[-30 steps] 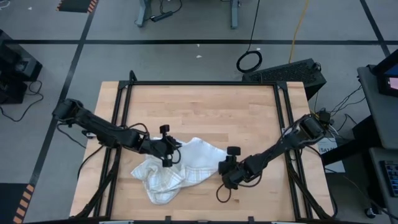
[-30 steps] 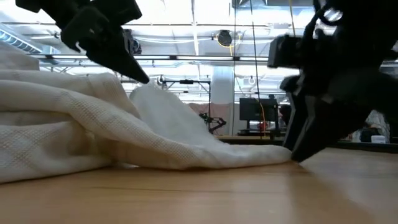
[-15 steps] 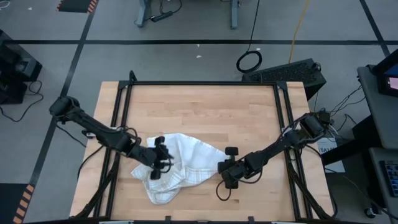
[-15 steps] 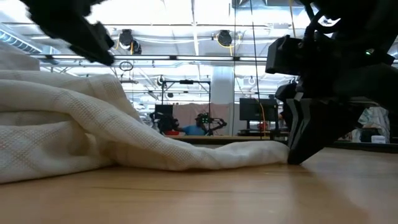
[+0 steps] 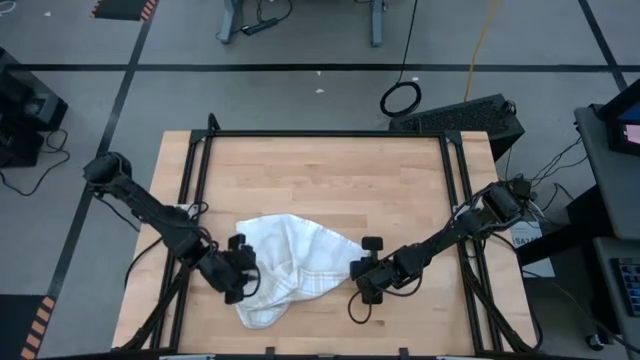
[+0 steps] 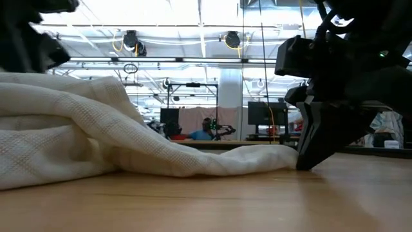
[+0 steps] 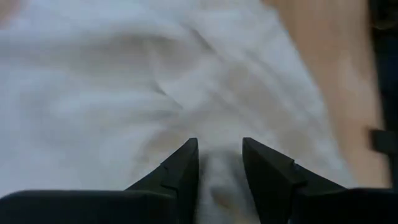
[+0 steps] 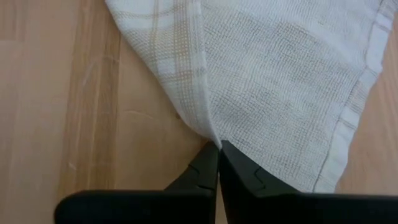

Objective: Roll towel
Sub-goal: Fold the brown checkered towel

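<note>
Towel (image 5: 290, 262) lies bunched: right gripper (image 8: 218, 148) jaws pinch its corner; left gripper (image 7: 219, 155) jaws apart (pull flat first).

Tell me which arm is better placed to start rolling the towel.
Probably the right. The right gripper is shut on a towel corner at table level, ready to pull it taut or fold it over. The left gripper is open over bunched cloth at the opposite edge, gripping nothing.

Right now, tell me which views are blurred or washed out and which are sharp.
Left wrist view: motion-smeared, the towel a soft white haze, weave lost. Right wrist view: sharp, weave and hem clear where the right gripper pinches it. Low view: ceiling lights glare white, the left gripper a dark silhouette. High view: evenly lit.
</note>
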{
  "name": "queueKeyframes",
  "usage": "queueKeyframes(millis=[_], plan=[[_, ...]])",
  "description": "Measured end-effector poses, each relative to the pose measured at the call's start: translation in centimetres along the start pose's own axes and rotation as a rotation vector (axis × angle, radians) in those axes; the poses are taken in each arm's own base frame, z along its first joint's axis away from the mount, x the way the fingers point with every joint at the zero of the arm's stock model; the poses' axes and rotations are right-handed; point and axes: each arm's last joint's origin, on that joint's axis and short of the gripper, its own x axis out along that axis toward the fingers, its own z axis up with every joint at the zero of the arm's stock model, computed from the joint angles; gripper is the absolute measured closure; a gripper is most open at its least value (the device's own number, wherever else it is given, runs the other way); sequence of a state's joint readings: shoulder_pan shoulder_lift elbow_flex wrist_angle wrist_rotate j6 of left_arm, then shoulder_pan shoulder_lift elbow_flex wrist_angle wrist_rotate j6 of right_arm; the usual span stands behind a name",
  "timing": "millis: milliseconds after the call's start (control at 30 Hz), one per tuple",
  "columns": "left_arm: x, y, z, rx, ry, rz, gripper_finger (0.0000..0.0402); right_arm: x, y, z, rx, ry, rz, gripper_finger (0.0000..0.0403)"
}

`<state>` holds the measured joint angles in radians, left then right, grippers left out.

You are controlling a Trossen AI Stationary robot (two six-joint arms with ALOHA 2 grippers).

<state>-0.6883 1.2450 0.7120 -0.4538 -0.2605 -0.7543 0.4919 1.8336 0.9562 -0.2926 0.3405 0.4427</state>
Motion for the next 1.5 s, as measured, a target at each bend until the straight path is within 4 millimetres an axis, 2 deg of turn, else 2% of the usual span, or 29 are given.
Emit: queueKeyframes(millis=[133, 200, 333, 467, 567, 633, 700, 800, 933, 1033, 1100, 1200, 1300, 1500], plan=[[0.0, -1.9, -0.2, 0.039, 0.013, -0.188, 0.0272, 0.0, 0.0, 0.0, 0.001, -0.003, 0.002, 0.0396], [-0.4, -2.6, 0.1, 0.095, -0.025, -0.223, 0.0272, 0.0, 0.0, 0.0, 0.002, -0.005, 0.003, 0.0395], [-1.3, -2.7, 2.4, 0.169, -0.201, -0.083, 0.0272, 0.0, 0.1, 0.1, 0.001, -0.012, 0.008, 0.0395], [-1.1, -1.2, 4.0, 0.203, -0.262, 0.051, 0.0272, 0.1, 0.1, 0.2, 0.001, -0.022, 0.015, 0.0395], [0.5, 0.6, 4.1, 0.189, -0.184, 0.1, 0.0272, 0.1, 0.2, 0.2, 0.01, -0.024, 0.018, 0.0395], [2.2, 1.3, 3.9, 0.179, -0.081, 0.056, 0.0271, 0.1, 0.2, 0.2, 0.018, -0.025, 0.019, 0.0395], [3.7, 1.1, 3.8, 0.171, -0.027, -0.07, 0.0271, 0.1, 0.2, 0.2, 0.025, -0.026, 0.019, 0.0395], [5.4, 0.0, 4.0, 0.193, -0.048, -0.23, 0.0271, 0.1, 0.2, 0.2, 0.027, -0.028, 0.021, 0.0395], [7.3, 0.1, 3.5, 0.199, -0.044, -0.147, 0.0272, 0.1, 0.2, 0.3, 0.027, -0.03, 0.021, 0.0395], [7.8, 0.4, 3.2, 0.199, -0.011, -0.125, 0.0295, 0.1, 0.2, 0.3, 0.029, -0.031, 0.023, 0.0394], [7.6, 0.3, 3.2, 0.197, -0.018, -0.132, 0.033, 0.0, 0.3, 0.2, 0.034, -0.029, 0.03, 0.0394], [6.1, -0.4, 4.1, 0.192, -0.075, -0.171, 0.0387, -0.2, 0.8, 0.1, 0.04, -0.029, 0.043, 0.0394], [3.6, -1.2, 5.2, 0.212, -0.158, -0.179, 0.0392, -0.4, 1.3, -0.1, 0.042, -0.03, 0.063, 0.0394], [-1.0, -2.4, 6.6, 0.318, -0.365, -0.062, 0.0398, -0.8, 2.7, 0.0, 0.114, -0.081, 0.14, 0.039]])
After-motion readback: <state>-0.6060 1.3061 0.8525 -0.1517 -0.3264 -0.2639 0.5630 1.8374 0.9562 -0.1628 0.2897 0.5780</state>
